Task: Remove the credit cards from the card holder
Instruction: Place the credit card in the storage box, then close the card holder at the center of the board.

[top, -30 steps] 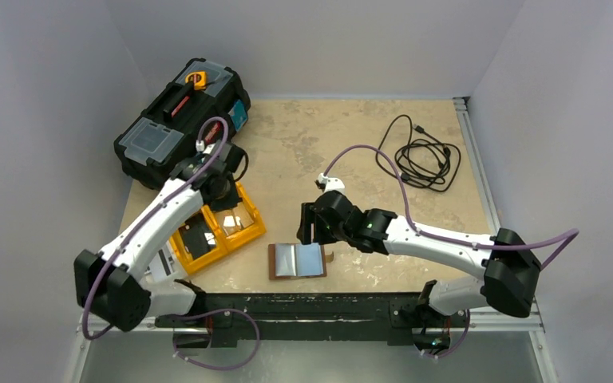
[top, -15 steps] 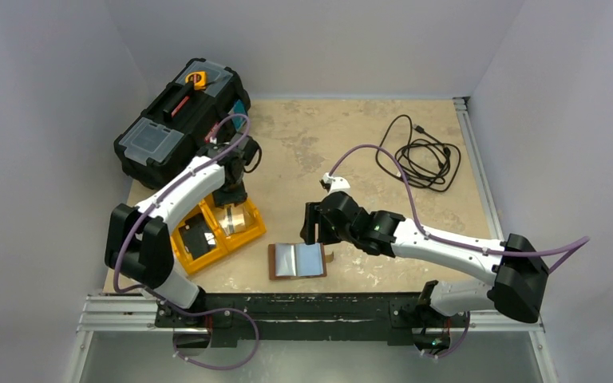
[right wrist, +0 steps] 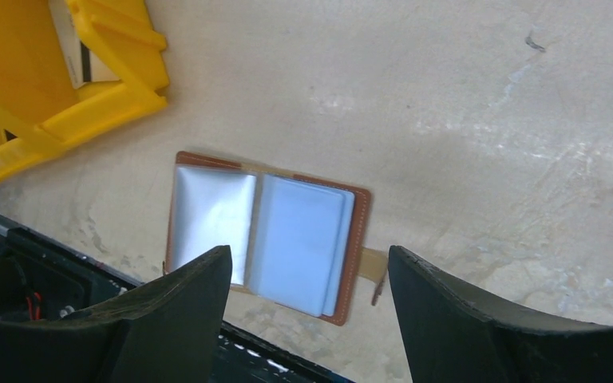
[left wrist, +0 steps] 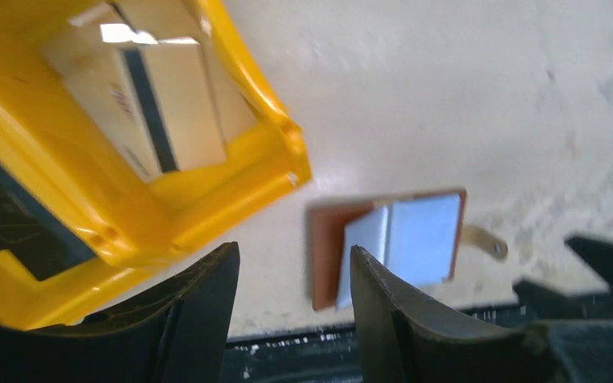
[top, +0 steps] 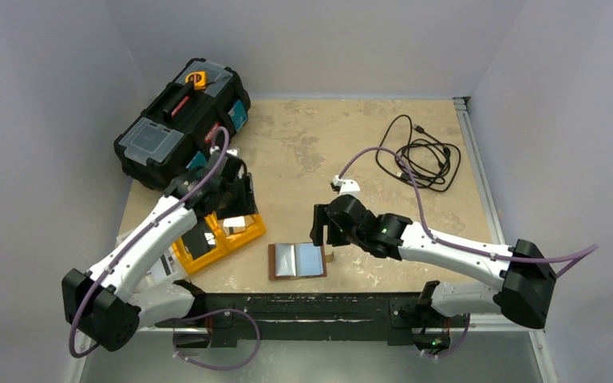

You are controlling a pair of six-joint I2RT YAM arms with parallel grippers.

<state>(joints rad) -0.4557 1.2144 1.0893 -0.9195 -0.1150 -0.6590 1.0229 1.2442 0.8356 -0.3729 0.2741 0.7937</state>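
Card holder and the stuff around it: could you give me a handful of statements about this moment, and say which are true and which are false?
1. The card holder lies open on the table. True.
2. The right gripper is clamped on the card holder. False: its fingers are spread and hold nothing.
3. The yellow tray sits left of the card holder in the top view. True.
4. The black cable is coiled inside the yellow tray. False: it lies on the table, far right.
5. The left gripper grips a card. False: it is open and empty.
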